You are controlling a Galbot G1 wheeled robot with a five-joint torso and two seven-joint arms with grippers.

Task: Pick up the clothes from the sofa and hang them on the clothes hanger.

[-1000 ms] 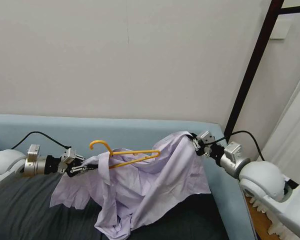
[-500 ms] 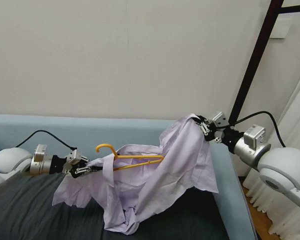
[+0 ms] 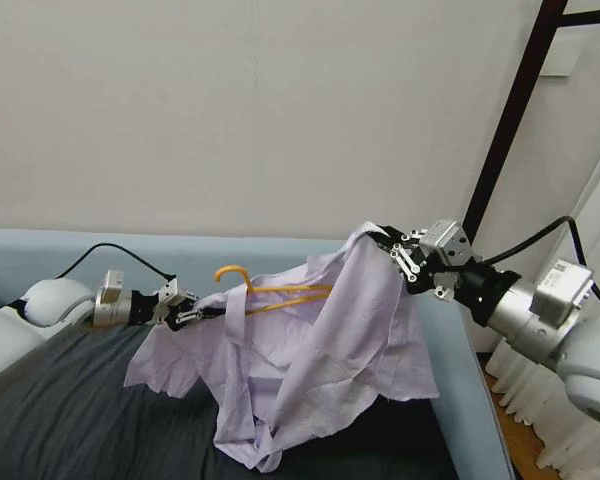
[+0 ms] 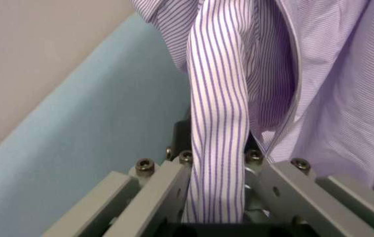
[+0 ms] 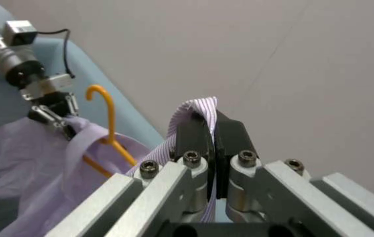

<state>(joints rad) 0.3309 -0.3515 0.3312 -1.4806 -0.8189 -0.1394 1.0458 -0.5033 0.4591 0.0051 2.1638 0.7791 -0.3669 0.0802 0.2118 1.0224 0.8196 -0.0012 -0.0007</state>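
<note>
A lilac striped shirt (image 3: pixel 310 350) hangs stretched between my two grippers above the sofa, draped over a yellow hanger (image 3: pixel 270 290) whose hook sticks up at its left end. My left gripper (image 3: pixel 192 313) is shut on the shirt's left edge, with a band of striped cloth (image 4: pixel 220 123) running between its fingers. My right gripper (image 3: pixel 395 255) is shut on a fold of the shirt (image 5: pixel 197 111) at its highest point, to the right. In the right wrist view the hanger hook (image 5: pixel 104 116) and the left gripper (image 5: pixel 52 116) sit farther off.
The light-blue sofa (image 3: pixel 40 255) has a dark grey seat (image 3: pixel 60 420) under the shirt. A dark rack post (image 3: pixel 510 120) rises at the right, next to a white curtain (image 3: pixel 580 380). A plain wall stands behind.
The right gripper has carried the shirt and hanger up and to the right. The right gripper rose higher, and the cloth now hangs clear above the seat.
</note>
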